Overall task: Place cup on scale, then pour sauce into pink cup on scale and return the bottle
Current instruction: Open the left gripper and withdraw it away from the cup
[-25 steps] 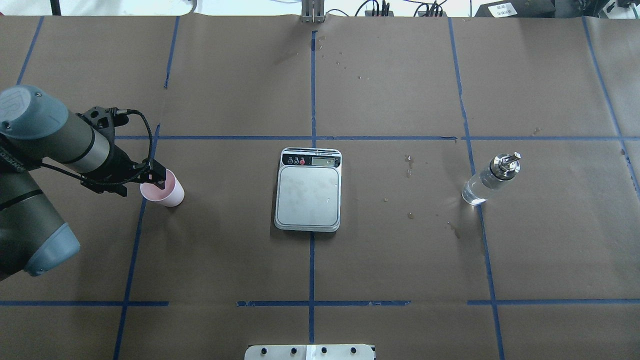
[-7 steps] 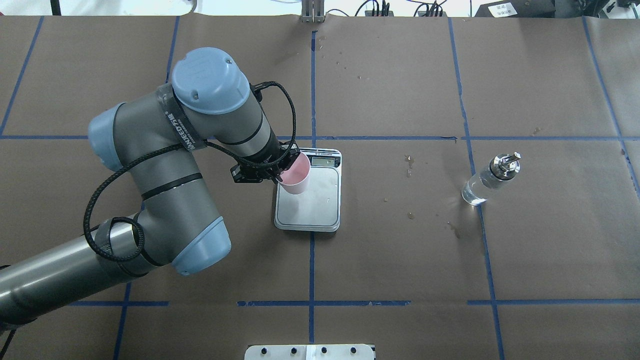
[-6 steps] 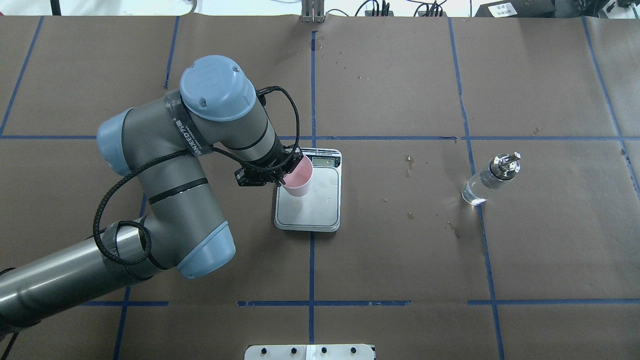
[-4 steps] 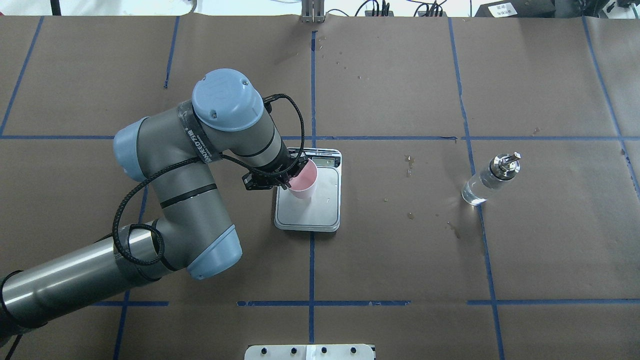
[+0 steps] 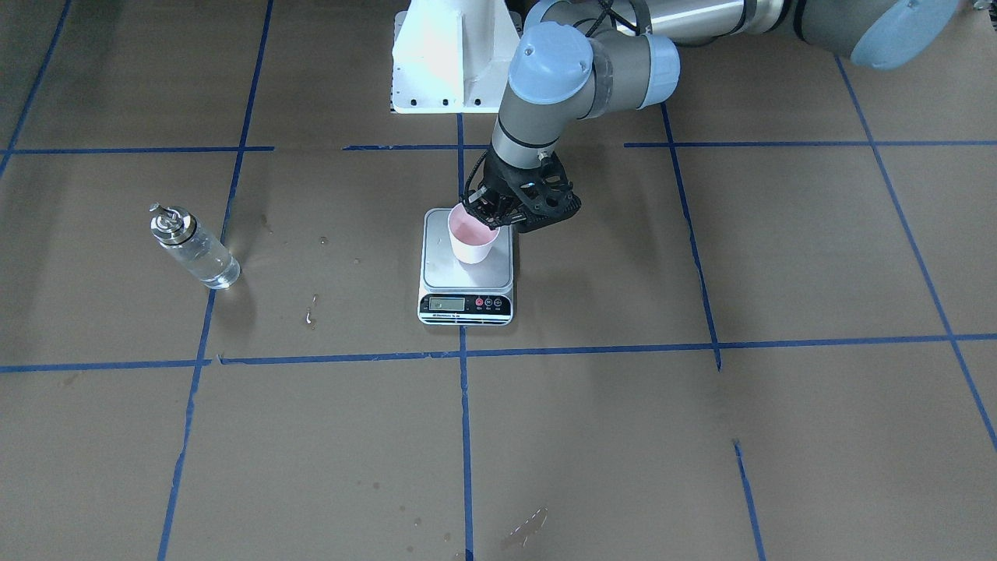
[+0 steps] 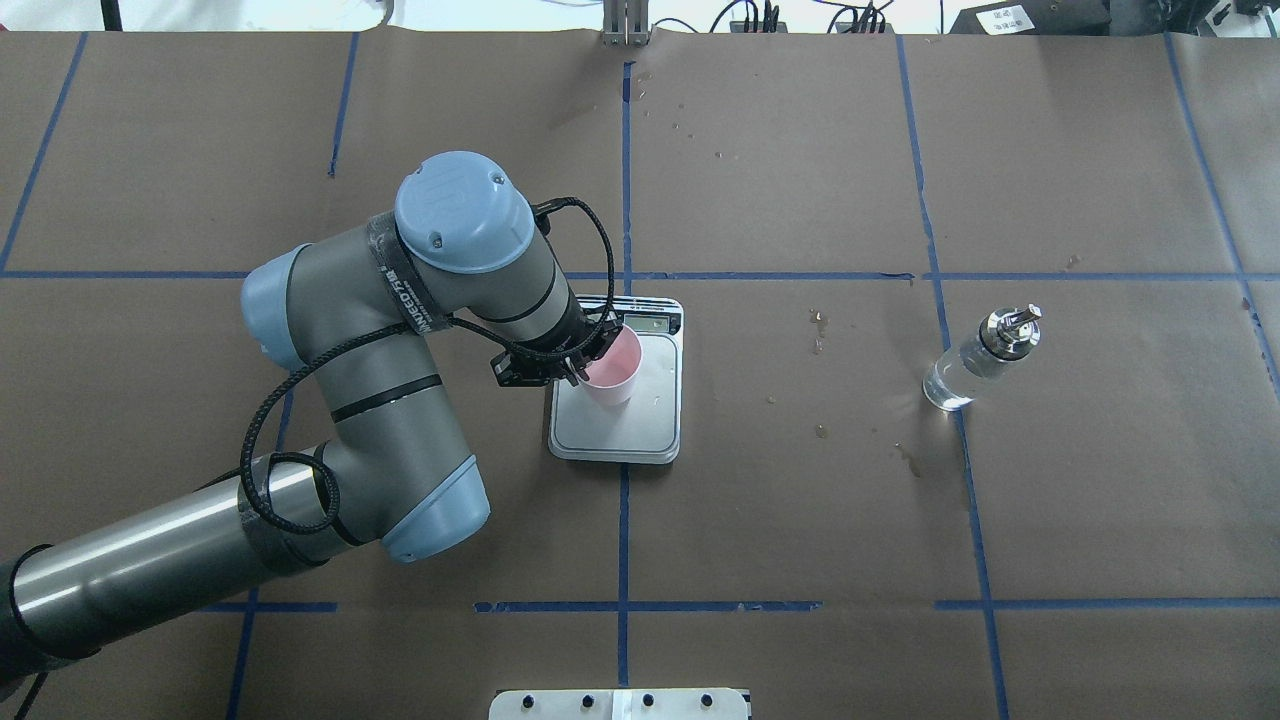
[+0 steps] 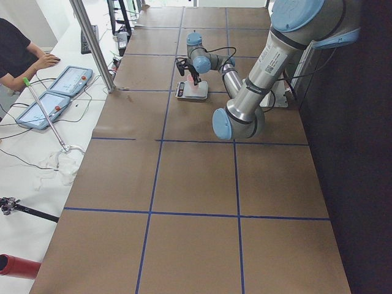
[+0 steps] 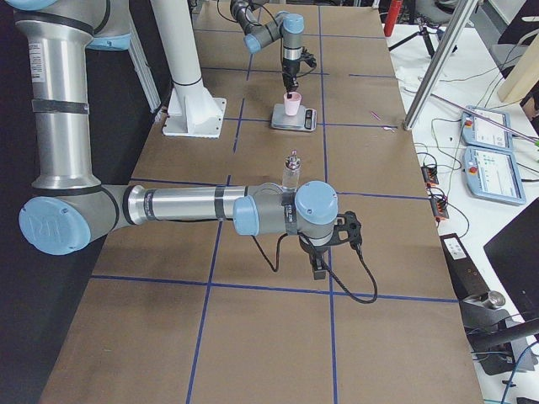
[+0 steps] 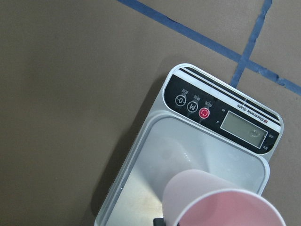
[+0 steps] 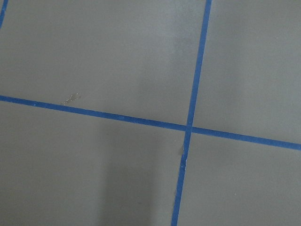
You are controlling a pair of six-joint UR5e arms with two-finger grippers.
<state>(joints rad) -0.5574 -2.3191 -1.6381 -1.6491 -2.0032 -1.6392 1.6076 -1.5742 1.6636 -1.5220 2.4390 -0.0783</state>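
The pale pink cup (image 6: 612, 368) stands upright over the scale's steel platform (image 6: 640, 430), near its middle. I cannot tell whether its base touches. My left gripper (image 6: 585, 358) is shut on the cup's left rim, as the front view (image 5: 487, 212) also shows. The left wrist view shows the cup (image 9: 225, 202) above the scale (image 9: 197, 101). The clear glass bottle (image 6: 975, 360) with clear liquid and a silver pourer stands alone at the right. My right gripper (image 8: 318, 268) hangs near the table's right end; I cannot tell its state.
Brown paper with blue tape lines covers the table. Small wet stains (image 6: 820, 325) lie between scale and bottle. The robot's white base (image 5: 456, 58) stands at the table's near edge. An operator (image 7: 24, 55) and control tablets (image 7: 61, 86) are beyond the far edge.
My left arm carried the cup from the table's left side to the scale, and over the last second moved it a little further right over the platform. The bottle has not moved.
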